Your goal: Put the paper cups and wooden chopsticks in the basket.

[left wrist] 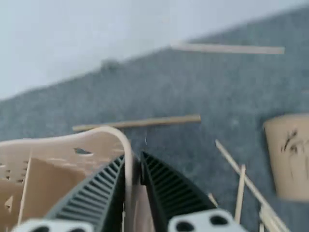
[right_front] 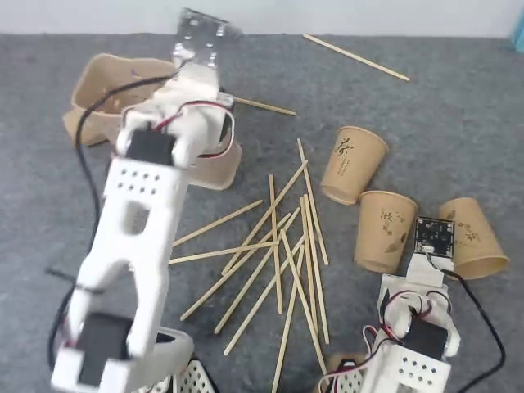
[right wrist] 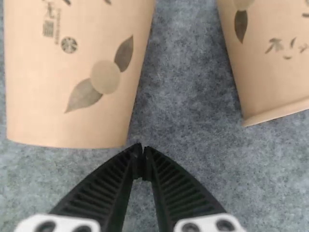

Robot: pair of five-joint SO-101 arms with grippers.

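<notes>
1. You appear to be steadying or shifting the basket (right_front: 97, 75), which sits at 10 o'clock on the table (right_front: 458, 106). The left gripper (left wrist: 135, 157) has its jaws pinched narrow on the thin rim at the basket's corner. Hold that bite square on the rim so it can't slip off. Drag low rather than lift, or the basket may tip.
2. The chopsticks (right_front: 278, 254) fan from the centre down to 6 o'clock, so bring the basket toward them. One stick (right_front: 262, 106) lies near the basket at 12 o'clock, and a far stick (right_front: 356, 56) lies well apart at 1 o'clock.
3. The left arm (right_front: 139, 221) stretches from 7 o'clock up to the basket, with the wrist tipped down over the corner.
4. The right gripper (right wrist: 143, 154) sits low at 4 o'clock, jaws closed on nothing. It is between the base of the middle cup (right wrist: 72, 72) and the mouth of the outer cup (right wrist: 270, 53). A third cup (right_front: 352, 164) lies at 2 o'clock.
</notes>
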